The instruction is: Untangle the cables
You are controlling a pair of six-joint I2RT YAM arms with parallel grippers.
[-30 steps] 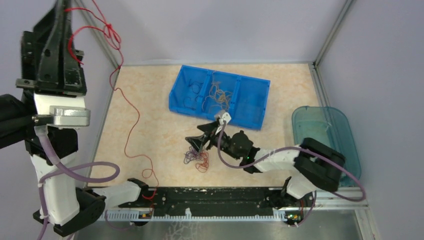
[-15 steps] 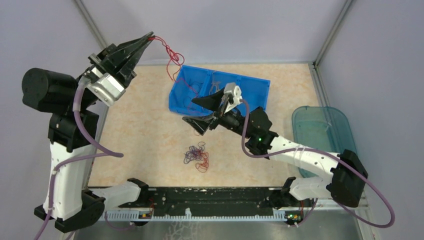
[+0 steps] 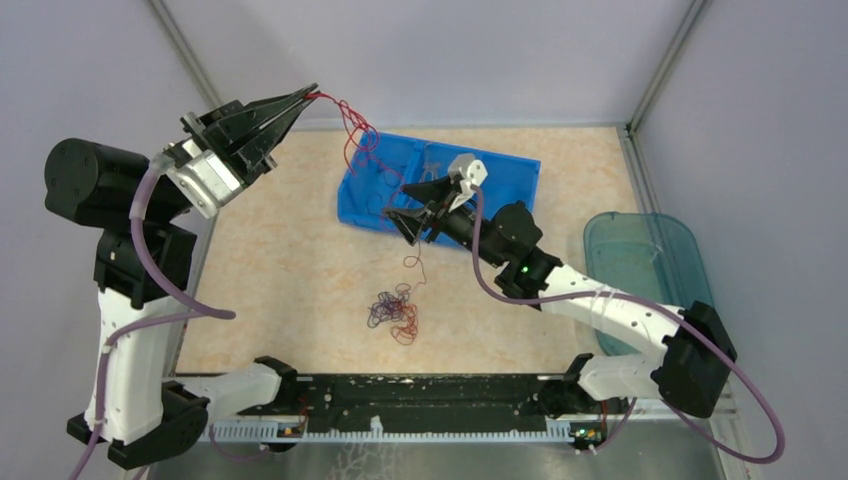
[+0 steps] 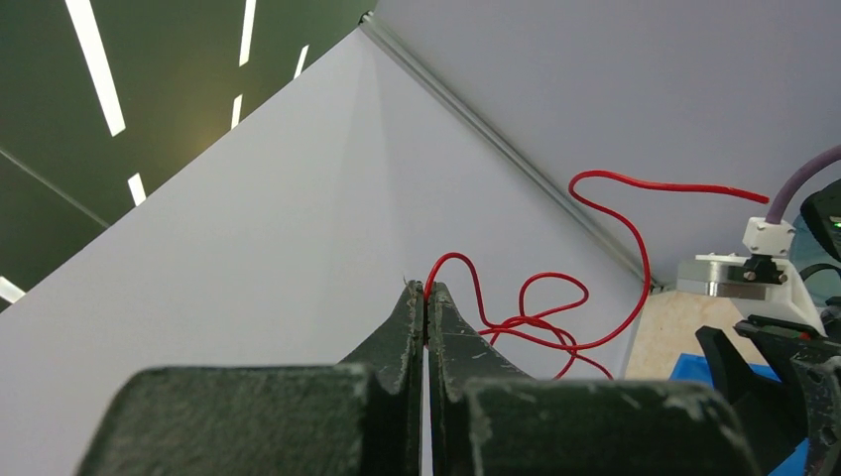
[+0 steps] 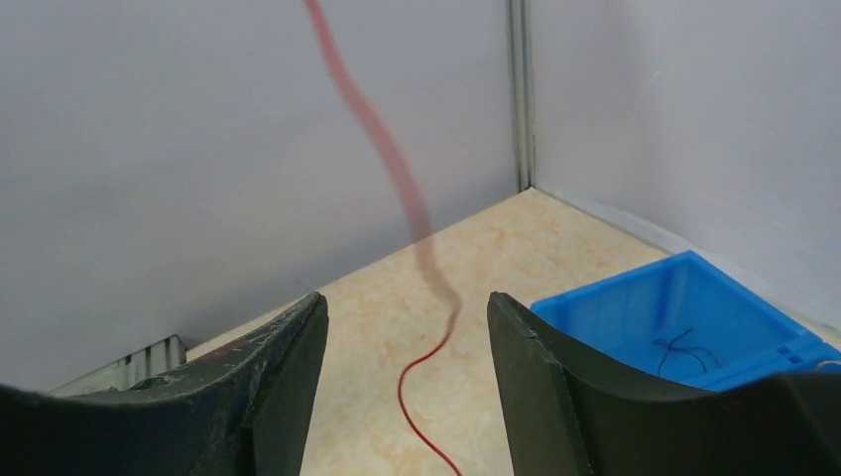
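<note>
Top external: beige table (image 3: 280, 250) (lilac walls (image 3: 450, 60) around) bears tangled cables (image 3: 395, 315).

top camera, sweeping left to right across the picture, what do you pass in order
left gripper → blue bin → clear teal tub. Left out: the red cable pinched in the left gripper, the right gripper and the loose cable tangle, all overlapping the bin's span.
</note>
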